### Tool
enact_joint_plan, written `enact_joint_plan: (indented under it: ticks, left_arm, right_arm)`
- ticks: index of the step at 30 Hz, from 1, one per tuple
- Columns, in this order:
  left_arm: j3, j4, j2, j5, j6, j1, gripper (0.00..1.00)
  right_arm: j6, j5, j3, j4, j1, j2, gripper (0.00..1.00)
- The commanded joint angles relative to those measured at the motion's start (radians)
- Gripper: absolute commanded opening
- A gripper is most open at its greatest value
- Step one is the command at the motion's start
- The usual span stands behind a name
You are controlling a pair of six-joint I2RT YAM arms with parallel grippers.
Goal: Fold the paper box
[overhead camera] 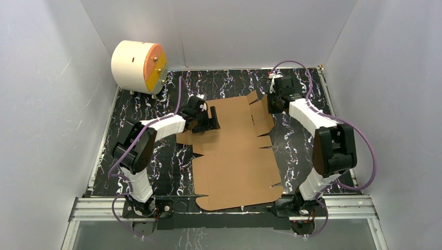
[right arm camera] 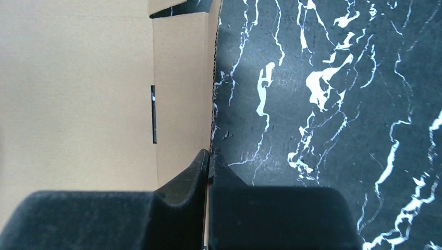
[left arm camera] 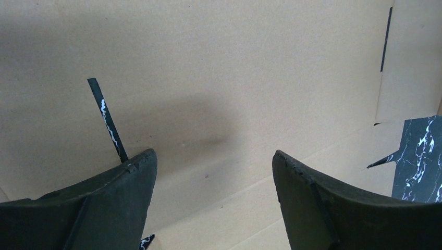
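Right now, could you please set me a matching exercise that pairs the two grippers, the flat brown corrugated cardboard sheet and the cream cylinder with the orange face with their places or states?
Things:
1. left gripper
2. right gripper
3. flat brown corrugated cardboard sheet
4. cream cylinder with an orange face

Places or states:
A. sits in the far left corner
B. shut on the sheet's far right edge
C. lies spread out in the middle
D. open just above the sheet

Pairs: 1-D, 2-B, 3-C, 4-A.

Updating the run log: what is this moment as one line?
paper box: flat sheet on table | left claw: open, above sheet | right claw: shut on far-right flap edge
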Motion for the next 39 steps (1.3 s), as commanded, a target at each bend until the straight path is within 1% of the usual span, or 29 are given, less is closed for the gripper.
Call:
enact_joint_plan:
  ticks: [1,7,12,15,22,24,39]
  left_arm:
    - [-0.035,-0.015,0.010,0.036,-0.023,-0.001,0.78]
    - [-0.038,-0.001,0.016,0.042,-0.030,-0.001,0.78]
    - [-0.046,0.012,0.021,0.053,-0.039,-0.001,0.77]
    - [-0.051,0.017,0.018,0.051,-0.040,-0.002,0.77]
    - [-0.063,0.023,0.028,0.054,-0.055,-0.006,0.76]
    - [-0.067,0.053,0.031,0.052,-0.059,-0.009,0.76]
    - [-0.097,0.119,0.018,0.051,-0.099,-0.021,0.75]
  right_arm:
    - [-0.053,0.265,0.050,-0.043,0.077,0.002,0.00]
    - [-0.055,0.440,0.072,-0.069,0.196,0.046,0.00]
    - [-0.054,0.550,0.114,-0.114,0.252,0.123,0.00]
    - [-0.051,0.583,0.138,-0.138,0.282,0.156,0.00]
    - [-0.039,0.621,0.196,-0.172,0.341,0.176,0.00]
    - [-0.033,0.631,0.213,-0.188,0.358,0.183,0.00]
    - [0.011,0.741,0.364,-0.301,0.492,0.273,0.00]
